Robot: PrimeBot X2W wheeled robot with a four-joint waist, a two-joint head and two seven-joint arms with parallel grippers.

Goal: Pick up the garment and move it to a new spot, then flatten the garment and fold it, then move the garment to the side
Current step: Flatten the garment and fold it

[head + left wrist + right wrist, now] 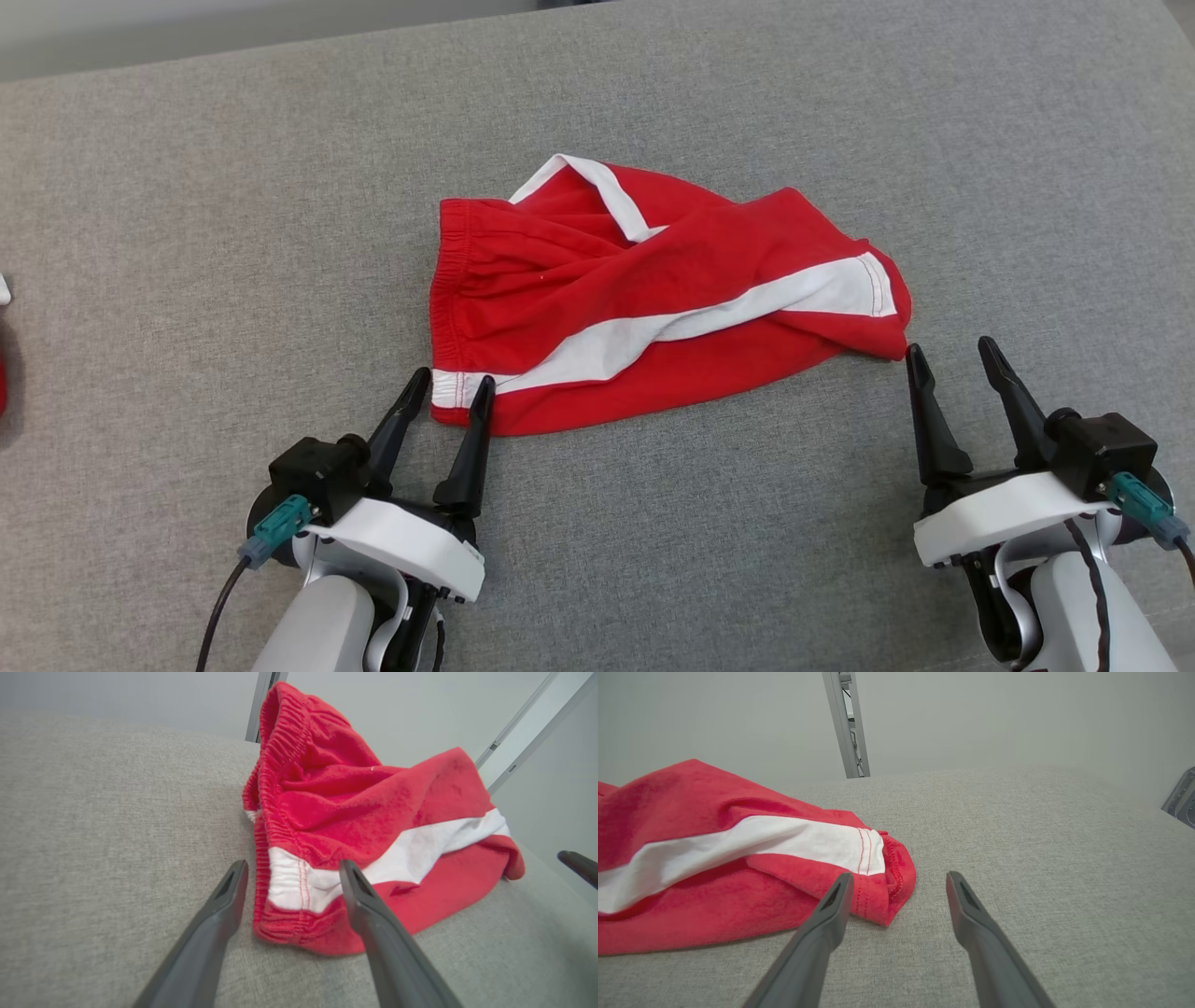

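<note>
Grey fabric-covered bench (187,233) carries the crumpled red cloth shorts with white side stripes (560,280), lying mid-surface with the elastic waistband toward the left. Left end effector (454,378) is open, fingers straddling the near waistband corner; contact can't be told. Right end effector (951,347) is open and empty, inner fingertip just beside the right hem corner.

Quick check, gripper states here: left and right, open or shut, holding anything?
Left gripper: open, holding nothing, fingers either side of a waistband corner of the red shorts.
Right gripper: open, empty, beside the shorts' hem.
</note>
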